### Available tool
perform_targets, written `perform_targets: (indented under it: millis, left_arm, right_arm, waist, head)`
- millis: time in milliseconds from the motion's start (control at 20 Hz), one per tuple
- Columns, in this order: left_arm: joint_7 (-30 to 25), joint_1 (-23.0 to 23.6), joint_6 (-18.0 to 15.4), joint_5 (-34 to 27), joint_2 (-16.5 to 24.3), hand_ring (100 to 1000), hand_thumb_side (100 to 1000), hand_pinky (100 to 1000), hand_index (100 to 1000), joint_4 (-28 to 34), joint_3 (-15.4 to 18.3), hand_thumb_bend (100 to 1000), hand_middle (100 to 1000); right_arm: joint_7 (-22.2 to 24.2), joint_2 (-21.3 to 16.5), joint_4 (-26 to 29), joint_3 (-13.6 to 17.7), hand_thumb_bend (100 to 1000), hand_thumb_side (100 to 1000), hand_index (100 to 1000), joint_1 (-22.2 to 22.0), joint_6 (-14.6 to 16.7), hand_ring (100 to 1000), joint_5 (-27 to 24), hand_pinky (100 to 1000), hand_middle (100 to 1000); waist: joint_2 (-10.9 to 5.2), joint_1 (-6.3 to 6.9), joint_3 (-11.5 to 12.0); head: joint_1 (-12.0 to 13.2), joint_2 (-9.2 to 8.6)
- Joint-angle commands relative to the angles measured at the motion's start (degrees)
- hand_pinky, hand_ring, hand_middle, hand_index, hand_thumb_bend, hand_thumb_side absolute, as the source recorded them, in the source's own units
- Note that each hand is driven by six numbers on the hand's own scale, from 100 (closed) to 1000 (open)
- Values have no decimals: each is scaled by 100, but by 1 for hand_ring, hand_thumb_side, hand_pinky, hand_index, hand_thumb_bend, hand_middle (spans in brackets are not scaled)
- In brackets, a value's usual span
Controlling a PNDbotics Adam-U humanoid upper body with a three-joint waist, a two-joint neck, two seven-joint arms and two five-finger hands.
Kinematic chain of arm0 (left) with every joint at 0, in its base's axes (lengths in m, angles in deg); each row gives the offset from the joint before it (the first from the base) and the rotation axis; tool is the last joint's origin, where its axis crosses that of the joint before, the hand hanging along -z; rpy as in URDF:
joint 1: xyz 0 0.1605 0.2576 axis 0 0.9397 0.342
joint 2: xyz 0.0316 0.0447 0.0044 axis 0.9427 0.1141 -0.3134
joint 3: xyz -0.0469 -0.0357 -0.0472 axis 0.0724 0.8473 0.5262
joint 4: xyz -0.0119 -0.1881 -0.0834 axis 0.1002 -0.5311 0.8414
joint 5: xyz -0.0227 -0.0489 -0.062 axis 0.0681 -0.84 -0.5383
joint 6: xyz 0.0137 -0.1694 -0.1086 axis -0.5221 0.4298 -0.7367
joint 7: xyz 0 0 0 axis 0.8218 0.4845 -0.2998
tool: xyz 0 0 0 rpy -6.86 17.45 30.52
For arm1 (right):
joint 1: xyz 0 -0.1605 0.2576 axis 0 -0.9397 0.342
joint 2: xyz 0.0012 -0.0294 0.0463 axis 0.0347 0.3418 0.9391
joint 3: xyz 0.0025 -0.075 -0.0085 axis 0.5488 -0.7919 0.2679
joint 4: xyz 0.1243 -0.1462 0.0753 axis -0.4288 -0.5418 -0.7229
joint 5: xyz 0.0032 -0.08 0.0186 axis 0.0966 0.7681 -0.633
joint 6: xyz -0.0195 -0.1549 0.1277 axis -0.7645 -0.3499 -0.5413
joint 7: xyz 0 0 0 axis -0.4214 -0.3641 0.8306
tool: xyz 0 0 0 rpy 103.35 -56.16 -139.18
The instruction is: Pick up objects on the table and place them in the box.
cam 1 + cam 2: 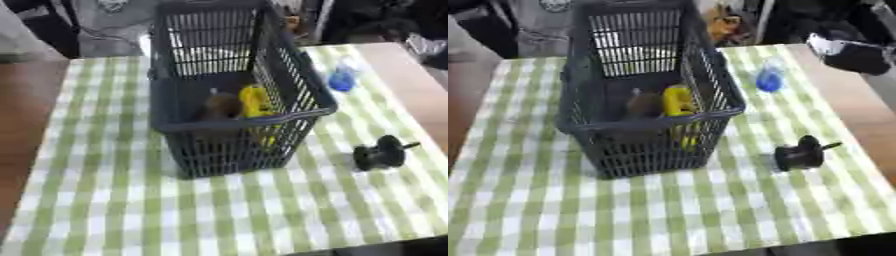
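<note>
A dark plastic basket (pixel 308 75) stands on the green-and-white checked cloth, left of centre. Inside it lie a yellow object (pixel 255 100) and a brown object (pixel 222 105). On the cloth to the basket's right lies a black round object with a short stem (pixel 801 153). Farther back is a small blue and clear object (pixel 769 78). A black and silver shape that looks like my right hand (pixel 849 54) hangs at the upper right, above the table's far right edge and apart from every object. My left hand shows in neither view.
Bare wooden table (pixel 26 100) shows at the left and right of the cloth. Dark clutter and cables lie beyond the far edge. The cloth's front edge carries nothing.
</note>
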Motion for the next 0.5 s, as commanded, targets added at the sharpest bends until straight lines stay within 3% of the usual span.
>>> perform_targets:
  millis: [50, 500]
  left_arm:
    - [-10, -63, 9, 19, 156, 665, 638, 499, 764, 105, 11, 675, 661]
    - [-5, -54, 9, 29, 148, 662, 638, 498, 763, 106, 15, 677, 659]
  right_arm:
    - [31, -283, -11, 33, 312, 466, 795, 61, 40, 568, -55, 516, 574]
    - [66, -331, -67, 20, 315, 468, 797, 75, 72, 573, -45, 519, 578]
  waist:
    - [-101, -9, 2]
    - [-92, -24, 7]
  head:
    - [-17, 27]
    - [-22, 27]
